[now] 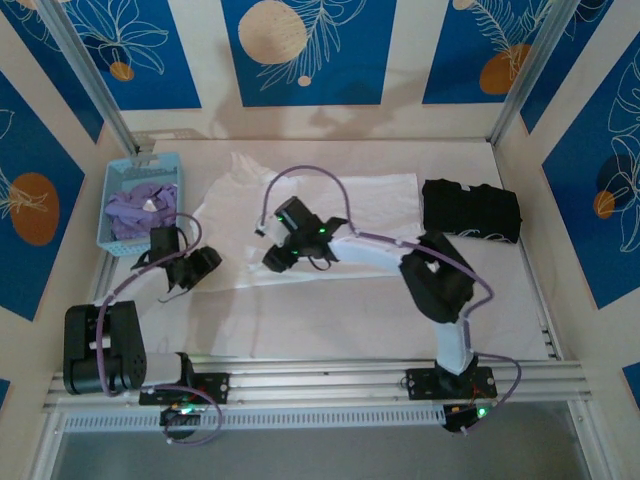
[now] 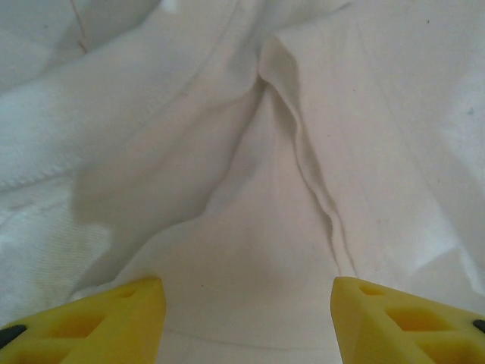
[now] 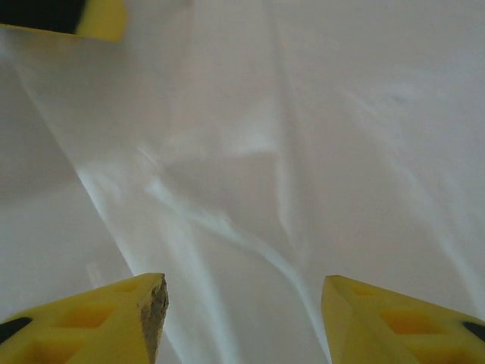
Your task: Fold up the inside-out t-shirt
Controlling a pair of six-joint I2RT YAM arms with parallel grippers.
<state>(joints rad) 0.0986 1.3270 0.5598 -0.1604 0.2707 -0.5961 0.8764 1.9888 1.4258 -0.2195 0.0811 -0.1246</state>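
Note:
The white t-shirt (image 1: 360, 205) lies spread across the middle of the table, creased, with no print showing. My left gripper (image 1: 180, 280) hangs at the shirt's near-left edge. In the left wrist view its yellow fingers (image 2: 114, 318) stand well apart over white cloth (image 2: 227, 152) with a raised fold and a seam, holding nothing. My right gripper (image 1: 275, 258) is low over the shirt's left half. Its fingers (image 3: 394, 318) are also apart above wrinkled white fabric (image 3: 303, 152), with nothing between them.
A blue basket (image 1: 112, 205) at the back left holds a lavender garment (image 1: 140, 205). A folded black garment (image 1: 470, 210) lies at the right. A yellow and black piece (image 3: 98, 15) shows at the top left of the right wrist view. Patterned walls enclose the table.

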